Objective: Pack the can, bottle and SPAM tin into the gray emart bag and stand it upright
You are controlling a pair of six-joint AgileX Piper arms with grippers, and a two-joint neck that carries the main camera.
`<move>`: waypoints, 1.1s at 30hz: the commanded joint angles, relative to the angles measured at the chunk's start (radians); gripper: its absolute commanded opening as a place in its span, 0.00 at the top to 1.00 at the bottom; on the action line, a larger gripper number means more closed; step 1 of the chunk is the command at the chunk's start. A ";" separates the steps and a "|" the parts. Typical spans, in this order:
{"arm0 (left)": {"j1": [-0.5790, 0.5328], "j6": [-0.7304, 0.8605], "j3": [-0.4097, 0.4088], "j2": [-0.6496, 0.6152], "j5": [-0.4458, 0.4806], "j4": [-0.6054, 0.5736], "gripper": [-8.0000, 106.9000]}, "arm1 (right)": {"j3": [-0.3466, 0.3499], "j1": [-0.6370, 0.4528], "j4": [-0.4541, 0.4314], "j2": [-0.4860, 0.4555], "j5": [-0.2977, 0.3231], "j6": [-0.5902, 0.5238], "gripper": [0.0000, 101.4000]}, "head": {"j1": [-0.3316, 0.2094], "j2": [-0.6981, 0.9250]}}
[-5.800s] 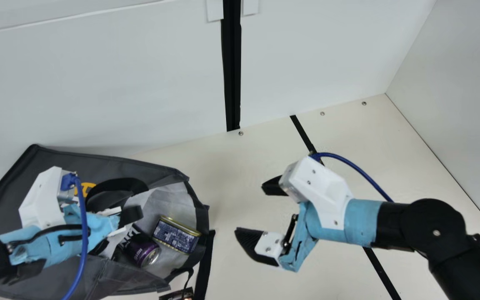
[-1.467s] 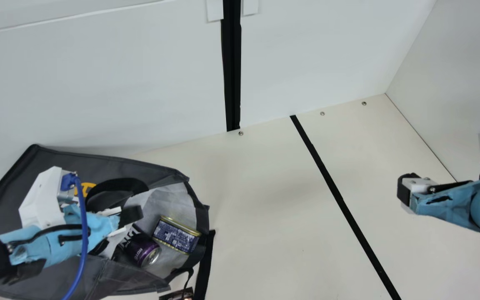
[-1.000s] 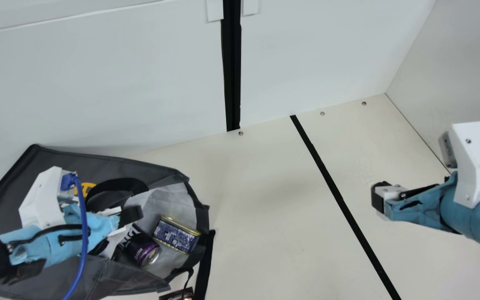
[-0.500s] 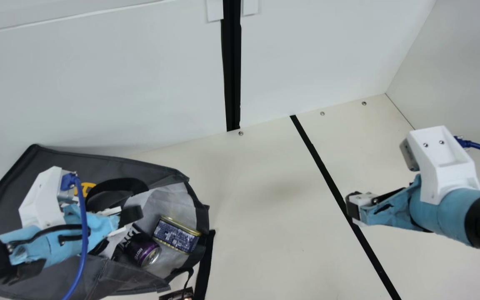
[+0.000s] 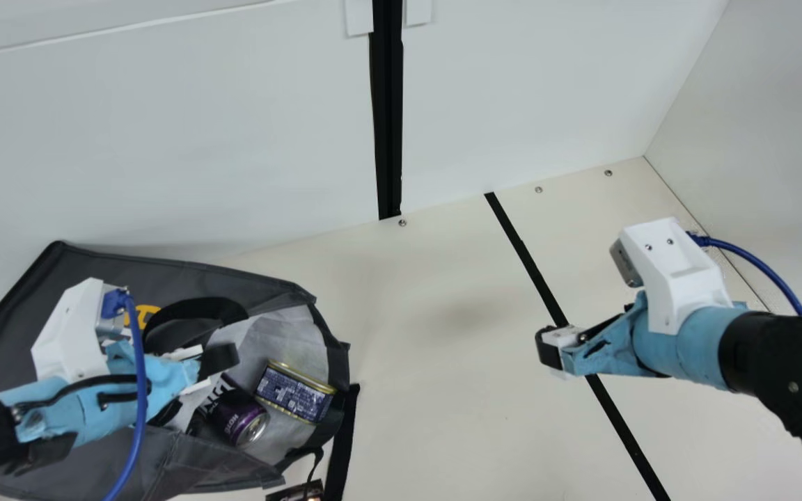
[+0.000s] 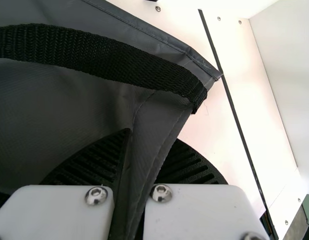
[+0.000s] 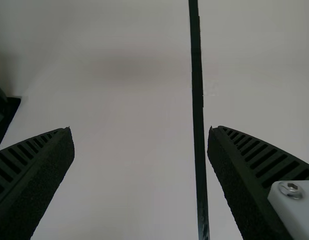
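Note:
The gray bag (image 5: 185,278) lies on its side at the main view's left, its mouth facing right. Inside the mouth rest the purple can (image 5: 239,419) and the SPAM tin (image 5: 295,392); part of a white-lettered dark item, perhaps the bottle (image 5: 214,395), shows behind them. My left gripper (image 5: 223,358) is at the bag's mouth; in the left wrist view the left gripper (image 6: 139,155) is shut on a fold of the bag's edge (image 6: 159,120). My right gripper (image 5: 548,348) hangs over the table, right of the bag; in the right wrist view the right gripper (image 7: 141,131) stands open, nothing between its fingers.
A black tape line (image 5: 547,292) crosses the cream table (image 5: 443,417). Pale walls stand behind and at the right. A dark strap (image 5: 342,438) lies beside the bag's mouth, and a small dark object (image 5: 296,491) is at the bottom edge.
My right gripper first went off to the right, then came back leftward over the tape line. The left arm, the bag and the things in it have stayed put.

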 commanded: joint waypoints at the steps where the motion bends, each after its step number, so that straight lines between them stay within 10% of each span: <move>1: 0.000 0.000 0.000 0.000 0.000 0.000 1.00 | 0.013 0.003 0.040 0.007 -0.023 -0.029 0.06 | -0.023 -0.001; 33: 0.000 0.000 0.000 0.000 0.000 0.000 1.00 | 0.154 0.136 0.518 0.242 -0.274 -0.429 0.06 | -0.023 -0.001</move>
